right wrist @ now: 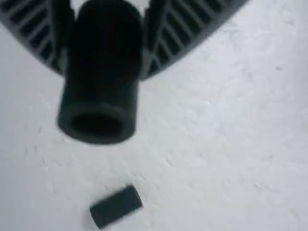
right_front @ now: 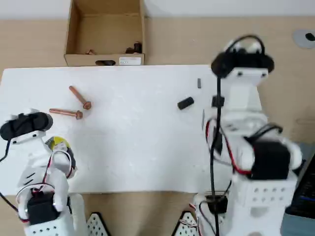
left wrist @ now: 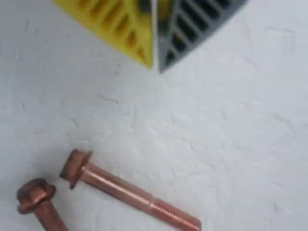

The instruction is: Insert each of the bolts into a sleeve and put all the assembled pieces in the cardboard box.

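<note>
Gripping a black sleeve (right wrist: 98,96) between its ribbed dark fingers, the right tool (right wrist: 103,67) is clenched on the sleeve's upper part. The sleeve's open bore faces the wrist camera and hangs clear of the white sheet (right wrist: 231,144) below. A loose sleeve (right wrist: 115,207) of the same black colour lies on its side on that sheet, apart from the held one. From above, this loose sleeve (right_front: 185,103) sits near the right arm, towards the sheet's far edge.

The left tool (left wrist: 155,65) is clenched on nothing, its yellow finger and grey finger meeting at the tip above the sheet. Near it lie a copper bolt (left wrist: 130,192) and a second bolt (left wrist: 38,199), both flat on the sheet, with their flanged heads close together and their shanks pointing apart.

The cardboard box (right_front: 104,60) stands open on the wooden table (right_front: 275,44), just beyond the sheet's far edge. Some dark pieces (right_front: 135,48) rest inside against its near wall, too small to tell apart.
</note>
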`<state>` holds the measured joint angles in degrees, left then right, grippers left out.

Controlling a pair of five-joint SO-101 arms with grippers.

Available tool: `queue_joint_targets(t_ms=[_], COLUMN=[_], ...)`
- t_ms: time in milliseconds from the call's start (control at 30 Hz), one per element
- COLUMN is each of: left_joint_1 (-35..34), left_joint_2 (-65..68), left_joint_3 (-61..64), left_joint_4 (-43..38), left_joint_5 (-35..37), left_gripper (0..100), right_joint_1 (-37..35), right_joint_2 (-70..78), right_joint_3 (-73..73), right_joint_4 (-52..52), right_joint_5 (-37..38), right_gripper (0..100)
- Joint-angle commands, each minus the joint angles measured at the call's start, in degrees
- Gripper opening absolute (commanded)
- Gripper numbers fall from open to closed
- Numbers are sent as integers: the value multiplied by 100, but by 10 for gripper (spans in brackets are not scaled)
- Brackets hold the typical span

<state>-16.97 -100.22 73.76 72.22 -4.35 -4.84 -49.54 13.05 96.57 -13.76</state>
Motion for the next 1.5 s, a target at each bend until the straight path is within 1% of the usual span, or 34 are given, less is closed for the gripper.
queue_joint_targets(t_ms=[0,133,333,533,700,867,1067,1167,1300,1467], left_joint_1=[-53,-53,-18,-44,-18,-18,-44,-44,-9,0], left_joint_2=[690,1789,3486,5007,6062,7064,8092,8426,8927,9745], left_joint_3=[-1073,-2163,-3455,-4167,-4774,-5389,-6048,-6409,-6804,-7103], left_joint_4=[255,422,853,1204,1486,1899,2119,2092,2075,2066], left_joint_5=[-193,-246,-308,-1125,-2356,-3807,-5873,-6716,-7648,-8466], left_gripper=[3,4,6,6,6,6,6,6,7,7], right_joint_1=[101,101,92,75,84,101,110,110,110,101], right_joint_2=[-787,-1525,-2264,-2536,-2554,-2554,-2554,-2554,-2554,-2554], right_joint_3=[892,1789,2633,3108,3336,3538,3855,3864,3873,3890], right_joint_4=[-413,-730,-765,-923,-1081,-1116,-1275,-1275,-1284,-1284], right_joint_5=[53,53,62,62,62,18,9,9,9,9], right_gripper=[9,9,9,9,9,9,9,9,9,9])
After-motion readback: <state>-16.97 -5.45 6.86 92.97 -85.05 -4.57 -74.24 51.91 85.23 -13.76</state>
